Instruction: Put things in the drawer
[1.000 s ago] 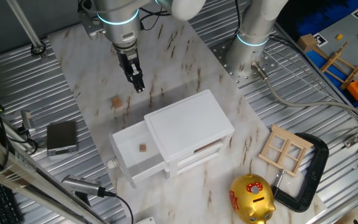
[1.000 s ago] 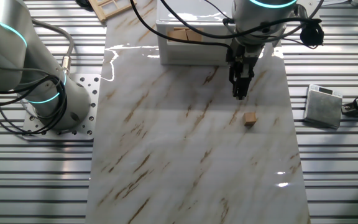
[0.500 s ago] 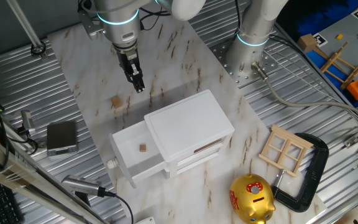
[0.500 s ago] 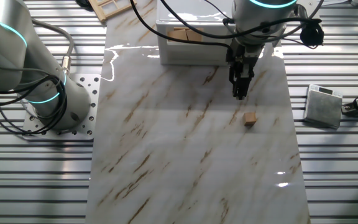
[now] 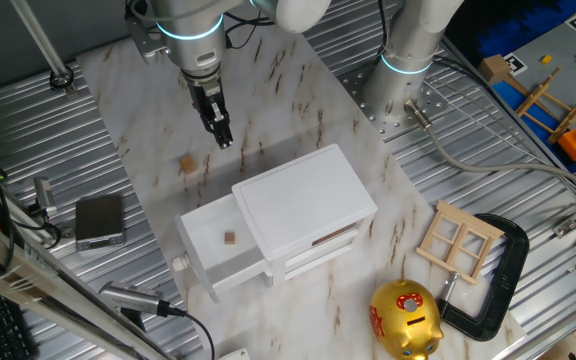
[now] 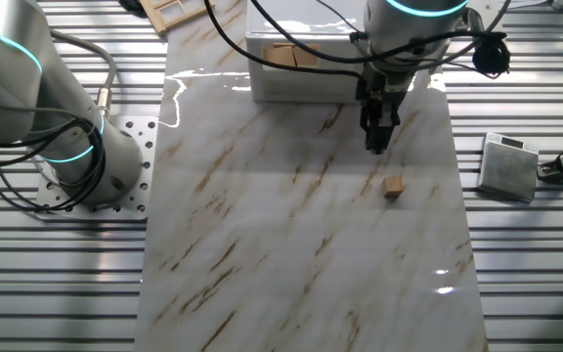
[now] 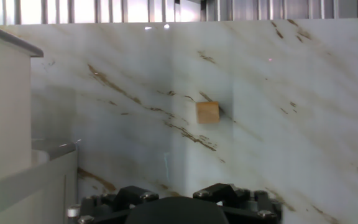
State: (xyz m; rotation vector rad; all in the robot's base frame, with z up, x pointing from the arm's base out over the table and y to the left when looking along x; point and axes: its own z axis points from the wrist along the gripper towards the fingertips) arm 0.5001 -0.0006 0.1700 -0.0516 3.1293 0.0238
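Observation:
One tiny tan cube (image 5: 187, 163) lies loose on the marble; it also shows in the other fixed view as the cube (image 6: 393, 188) and in the hand view as the cube (image 7: 207, 112), ahead and slightly right. My gripper (image 5: 224, 139) hovers above the marble between that cube and the white cabinet (image 5: 308, 195); its fingers (image 6: 375, 137) look pressed together with nothing held. The top drawer (image 5: 206, 232) is pulled out, knob (image 5: 180, 263) at its front, and one cube (image 5: 230, 238) lies inside. The hand view shows the gripper's two fingers at its bottom edge.
A pale wooden window frame (image 5: 458, 240), a black clamp (image 5: 498, 275) and a gold piggy bank (image 5: 405, 318) lie right of the cabinet. A grey box (image 5: 99, 220) sits off the marble on the left. The arm's base (image 5: 408, 60) stands at the back.

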